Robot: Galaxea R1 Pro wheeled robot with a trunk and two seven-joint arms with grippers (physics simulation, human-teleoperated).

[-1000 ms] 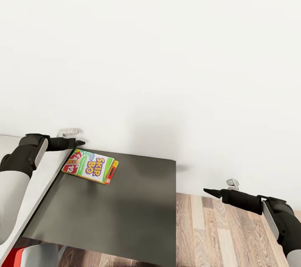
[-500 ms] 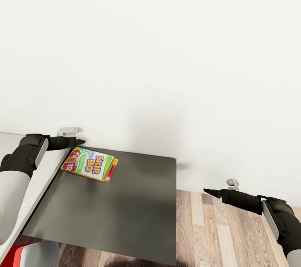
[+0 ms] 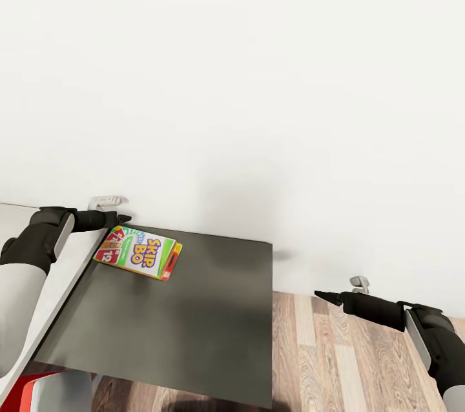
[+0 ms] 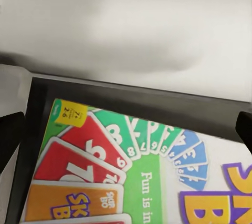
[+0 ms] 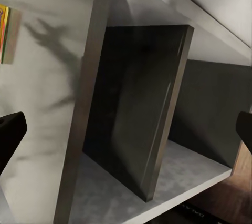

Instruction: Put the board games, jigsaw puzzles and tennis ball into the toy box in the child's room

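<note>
A white-green-purple SKIP-BO board game (image 3: 137, 252) lies flat on the dark grey part of the table (image 3: 194, 321), near its far left corner by the wall. My left gripper (image 3: 123, 219) hovers at the box's far left corner and is open. The left wrist view shows the board game (image 4: 147, 182) close up, with my left gripper (image 4: 126, 129) spread wide on either side of it. To the right of the table, my right gripper (image 3: 321, 296) hangs open over the wood floor, holding nothing. The right wrist view looks past my right gripper (image 5: 126, 129) at the table's side.
The light grey table top (image 3: 64, 270) joins the dark one on the left. A plain white wall (image 3: 258, 76) rises directly behind the table. Wood-plank floor (image 3: 349, 360) lies to the right. A red object (image 3: 16, 392) shows below the table's near left corner.
The whole picture has shifted slightly, so the table and box sit a little higher. Both arms hold their poses.
</note>
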